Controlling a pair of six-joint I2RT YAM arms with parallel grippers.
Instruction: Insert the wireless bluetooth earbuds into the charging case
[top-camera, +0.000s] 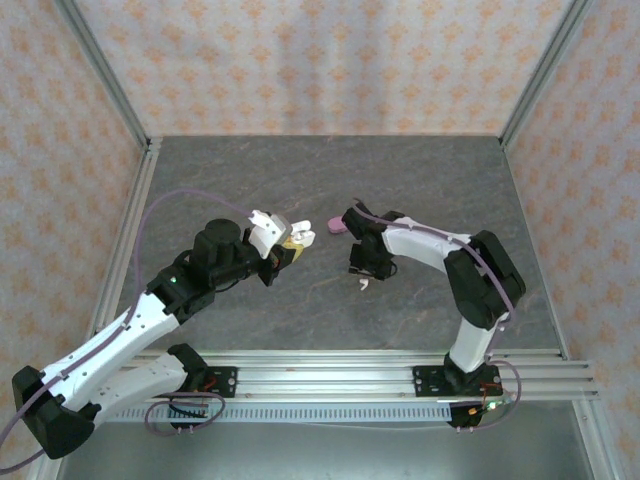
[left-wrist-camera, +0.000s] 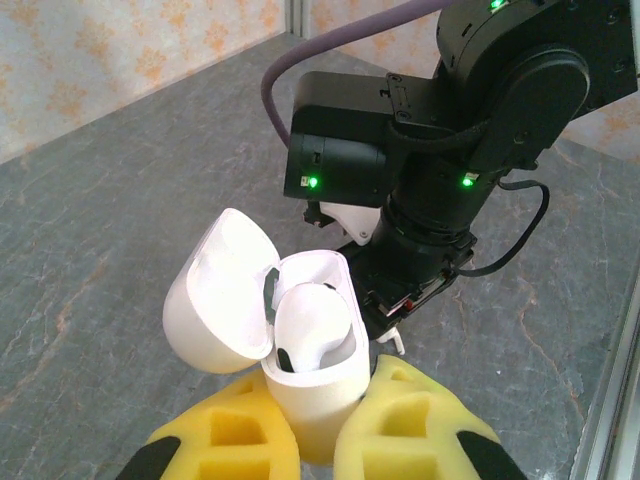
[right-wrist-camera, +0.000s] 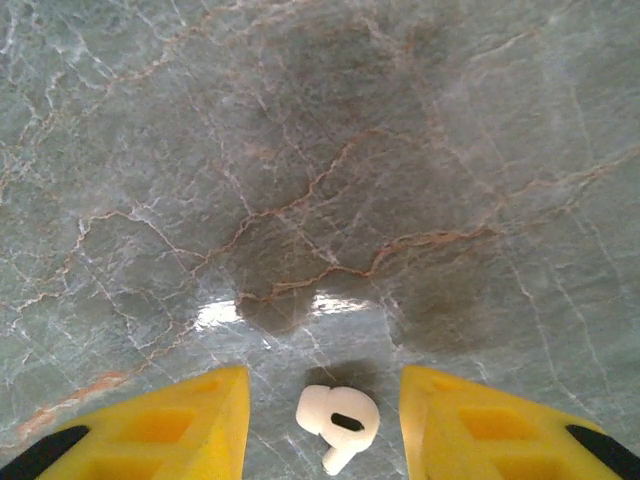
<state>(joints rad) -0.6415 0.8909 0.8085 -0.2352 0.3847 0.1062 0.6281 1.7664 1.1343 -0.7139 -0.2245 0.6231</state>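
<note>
Grey marbled bench (top-camera: 300, 170) | left fingers (left-wrist-camera: 410, 425) clamped on white case (left-wrist-camera: 310, 395), lid open, one white earbud (left-wrist-camera: 312, 320) seated | right fingers (right-wrist-camera: 150, 425) apart, straddling loose white earbud (right-wrist-camera: 338, 422) lying on bench | second insertion pending

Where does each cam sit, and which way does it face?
Top external: above and behind, looking down on the table; left arm, right arm show.
Left wrist: faces the right arm; left gripper holds the open white case.
Right wrist: faces down; right gripper straddles a white earbud.
Shared: top external also shows that earbud.
</note>
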